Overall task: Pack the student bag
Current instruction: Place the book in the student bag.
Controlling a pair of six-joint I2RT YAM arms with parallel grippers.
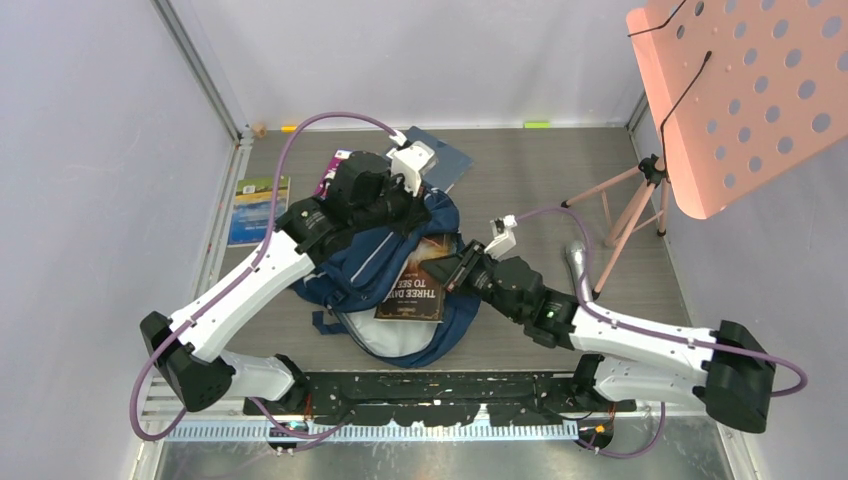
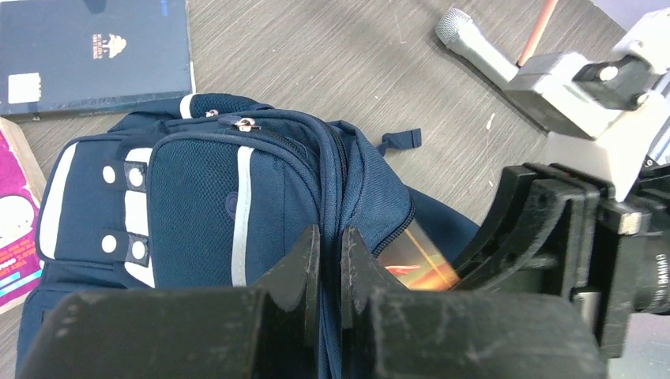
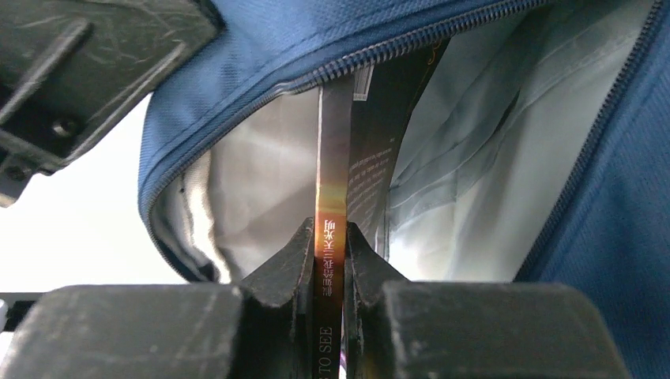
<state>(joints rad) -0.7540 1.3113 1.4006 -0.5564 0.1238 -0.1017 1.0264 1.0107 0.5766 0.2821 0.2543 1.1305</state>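
The right hand [image 3: 330,237] is clenched on a thin dark book [image 3: 333,150], with one finger pressed to each cover beside the spine. In the overhead view the cover can be read as "THREE DAYS TO SEE". The book is held partway inside the open, grey-lined mouth of the student bag [image 3: 237,47]. The left hand [image 2: 330,249] is pinched shut on a fold of the bag's navy fabric, next to a zip. White patches and pale stripes are seen on the bag's front pocket, at the left of the left wrist view.

From overhead, the bag lies on the bench [image 1: 560,170] at the centre of the frame, between the two arms. A navy book [image 1: 447,160] lies just above the bag, and a magenta book [image 2: 16,229] just beside it. A microphone [image 1: 577,262] lies to the right, near the legs of a pink perforated stand [image 1: 740,100]. A mostly blue book [image 1: 258,208] lies well apart at the left.
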